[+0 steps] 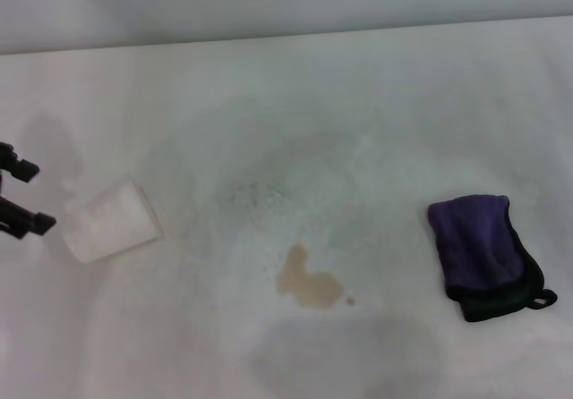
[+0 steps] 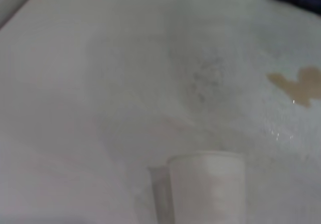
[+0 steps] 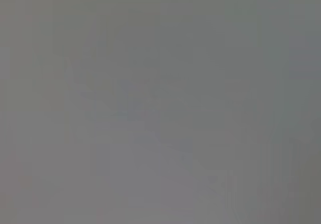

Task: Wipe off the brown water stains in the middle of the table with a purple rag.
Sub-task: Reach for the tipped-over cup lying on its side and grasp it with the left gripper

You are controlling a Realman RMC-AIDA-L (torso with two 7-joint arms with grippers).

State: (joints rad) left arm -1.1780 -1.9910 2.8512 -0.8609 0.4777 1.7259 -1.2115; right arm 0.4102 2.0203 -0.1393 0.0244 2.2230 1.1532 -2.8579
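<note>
Counting the items on the table (image 1: 376,86): one purple rag (image 1: 474,238), one white paper cup (image 1: 112,222), one brown stain (image 1: 307,283) with one tiny droplet (image 1: 350,301) just beside it, and one patch of faint grey speckles (image 1: 260,191) farther back.

Edges and clearance:
- The far edge of the table runs across the top of the head view, well apart from every item.
- Bare surface separates the stain from the rag on the right and from the cup on the left; neither touches the stain.
- The cup lies on its side near the left edge of the view, just beside the left gripper (image 1: 16,198).

Task items:
- The stain is light tan, irregular, narrower at its far end and wider at its near end. It sits near the middle of the table, toward the near side. The left wrist view shows it as a shiny tan blotch (image 2: 298,85).
- The rag is folded, soft, purple on top with black edging and a small black loop at its near right corner. It lies flat on the right side of the table, untouched.

Grippers:
- Left gripper: two dark fingers spread apart at the left edge, grasping nothing.
- Right gripper: not visible in any view; the right wrist view is a uniform grey field
</note>
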